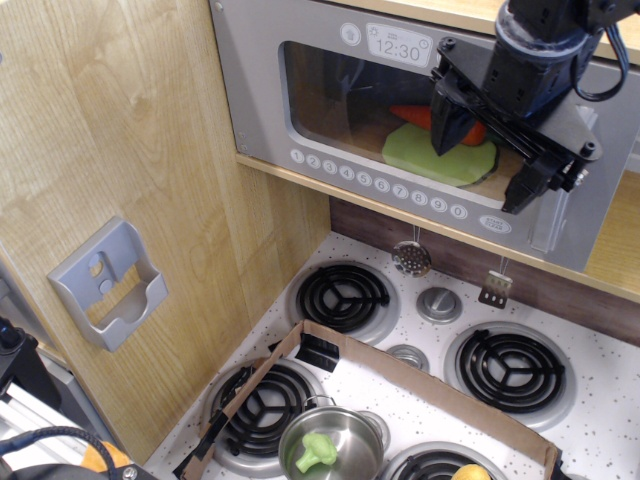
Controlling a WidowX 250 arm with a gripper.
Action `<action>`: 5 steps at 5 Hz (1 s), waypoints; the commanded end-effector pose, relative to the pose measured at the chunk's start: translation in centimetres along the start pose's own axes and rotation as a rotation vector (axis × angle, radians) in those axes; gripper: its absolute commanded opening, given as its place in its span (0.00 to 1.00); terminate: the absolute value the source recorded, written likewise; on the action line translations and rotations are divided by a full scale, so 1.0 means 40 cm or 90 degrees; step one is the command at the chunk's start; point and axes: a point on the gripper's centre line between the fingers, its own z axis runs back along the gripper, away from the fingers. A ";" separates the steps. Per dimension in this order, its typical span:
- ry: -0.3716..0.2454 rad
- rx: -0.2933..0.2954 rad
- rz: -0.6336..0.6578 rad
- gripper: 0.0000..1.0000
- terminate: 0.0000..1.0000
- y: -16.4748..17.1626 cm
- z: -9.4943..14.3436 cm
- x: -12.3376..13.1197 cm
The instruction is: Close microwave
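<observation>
The one view looks down on a toy kitchen. The microwave (400, 140) sits high in the frame, set into the light wood cabinet above the stove (420, 370). Its wide grey door (270, 110) looks almost flush with the wooden shelf below; whether it is fully shut cannot be told from this angle, though no clear gap shows along the lower edge. Through the window a carrot (420, 116) and a flat green piece (430, 155) lie inside. The clock (398, 47) reads 12:30, and a row of round buttons (375, 184) runs along the bottom.

The gripper (485, 170) hangs in front of the right part of the door, fingers spread apart and holding nothing, one dark finger (448, 125) over the window and the other near the loop handle (556, 215).

Judging by how the door lies, the closing seems done or nearly so; at most a last push on the handle side may be left
</observation>
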 end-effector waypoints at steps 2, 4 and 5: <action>-0.037 0.000 0.013 1.00 0.00 0.011 0.061 0.030; -0.037 0.000 0.013 1.00 0.00 0.011 0.061 0.030; -0.037 0.000 0.013 1.00 1.00 0.011 0.061 0.030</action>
